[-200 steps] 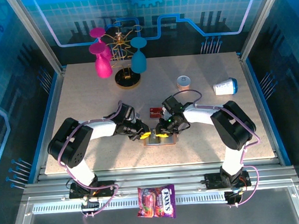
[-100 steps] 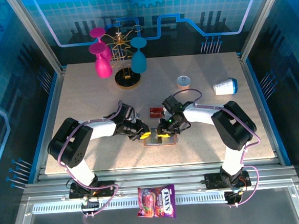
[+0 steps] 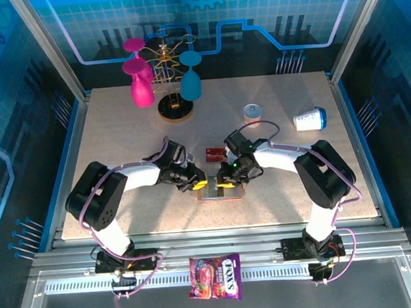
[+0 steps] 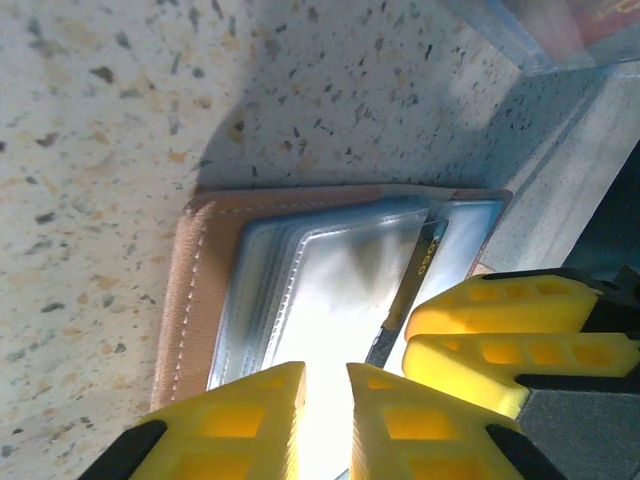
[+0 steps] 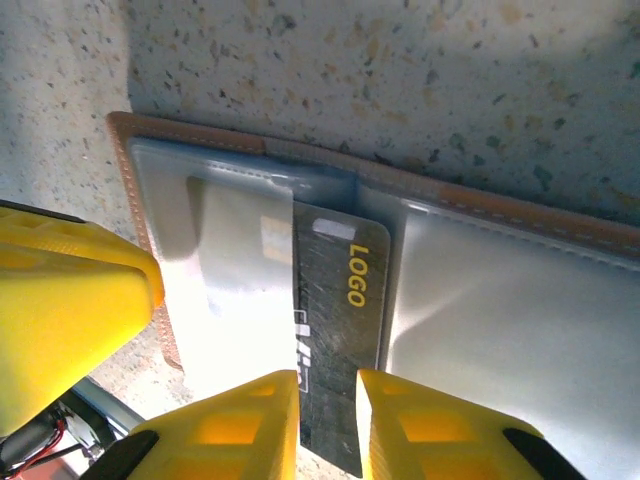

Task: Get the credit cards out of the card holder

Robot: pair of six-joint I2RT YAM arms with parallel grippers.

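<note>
Right tool [image 5: 328, 410]: fingers part open over the near end of a dark credit card [image 5: 338, 300], which is sitting half out of its pocket. Left tool [image 4: 325, 400]: fingers slightly apart, over the pocket leaves of the card holder [image 4: 185, 300], which is lying open between both tools.

Handling note: the right tool should be drawing straight along the pocket, flat, while the left is anchoring the holder.

Other clear pockets: glare is hiding their contents.

Just beyond the tools: clear plastic case with something red inside, lying loose on the tabletop [image 3: 119, 132].
</note>
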